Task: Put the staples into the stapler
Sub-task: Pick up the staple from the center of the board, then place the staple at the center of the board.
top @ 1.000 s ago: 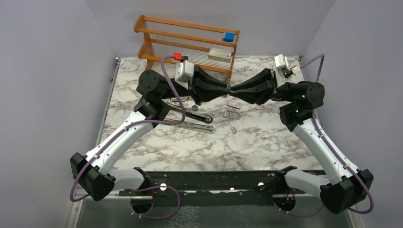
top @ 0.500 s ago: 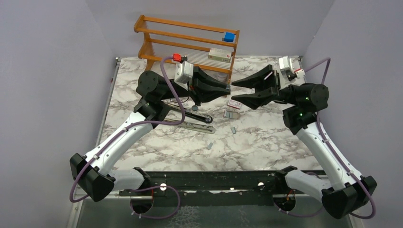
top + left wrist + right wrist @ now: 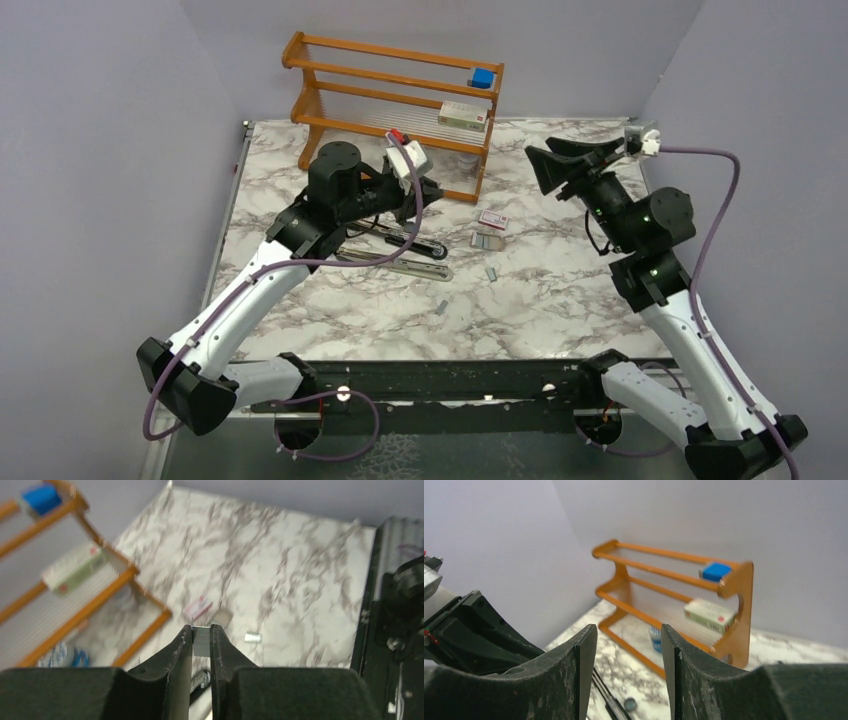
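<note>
My left gripper (image 3: 201, 630) is shut on a short silvery strip of staples (image 3: 201, 642), held upright between the fingertips. From above, the left gripper (image 3: 432, 192) hangs just over the far end of the stapler (image 3: 400, 252), which lies open on the marble as a black bar and a silver channel. More staples (image 3: 487, 240) lie loose right of it, and one strip (image 3: 253, 637) shows beyond my left fingers. My right gripper (image 3: 540, 172) is raised at the right, open and empty, pointing left; its wrist view shows the gripper (image 3: 629, 630) with a wide gap.
An orange wooden rack (image 3: 400, 90) stands at the back with a blue block (image 3: 482, 77) and a pale box (image 3: 462, 115) on it. A small red-and-white box (image 3: 493, 219) lies near the loose strips. Grey walls close in on both sides.
The two grippers met at the centre, then the right one opened and drew back up to the right. The left one kept the strip and swung back left over the stapler.
</note>
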Controlling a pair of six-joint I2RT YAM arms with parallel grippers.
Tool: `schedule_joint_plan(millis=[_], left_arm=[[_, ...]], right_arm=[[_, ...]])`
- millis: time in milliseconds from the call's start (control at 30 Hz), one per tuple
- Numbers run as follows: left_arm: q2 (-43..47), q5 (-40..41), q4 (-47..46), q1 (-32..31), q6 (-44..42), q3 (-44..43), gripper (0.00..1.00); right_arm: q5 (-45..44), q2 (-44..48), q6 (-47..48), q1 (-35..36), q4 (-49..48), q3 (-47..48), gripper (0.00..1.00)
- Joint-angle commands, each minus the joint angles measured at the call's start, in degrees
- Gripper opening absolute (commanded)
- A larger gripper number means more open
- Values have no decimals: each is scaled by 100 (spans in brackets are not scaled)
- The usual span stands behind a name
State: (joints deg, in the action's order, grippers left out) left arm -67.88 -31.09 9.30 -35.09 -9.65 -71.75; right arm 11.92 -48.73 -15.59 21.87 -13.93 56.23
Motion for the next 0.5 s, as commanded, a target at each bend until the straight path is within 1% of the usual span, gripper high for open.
schedule_joint_plan(millis=[0, 100, 167, 233, 333, 467], left_arm=[[-218, 1593, 1858, -74, -433, 308, 0], [-434, 1595, 2395, -271, -669, 483, 0], [-602, 1557, 2730, -585, -1249, 725, 0], [-864, 1907, 2873, -935, -1719, 958, 0], [-1338, 2436, 2886, -1206, -1880, 1079, 0], [-1903, 2580, 2866, -1332, -1842, 1030, 0]], right_arm=[[-744, -62, -90, -8, 462, -299, 53], [-848, -55, -141, -7, 373, -431, 53], [-879, -87, -132, -8, 349, -466, 53], [-877, -136, -121, -13, 297, -497, 53], [-794, -216, -81, -16, 321, -433, 53], [-778, -198, -20, -12, 433, -389, 53]])
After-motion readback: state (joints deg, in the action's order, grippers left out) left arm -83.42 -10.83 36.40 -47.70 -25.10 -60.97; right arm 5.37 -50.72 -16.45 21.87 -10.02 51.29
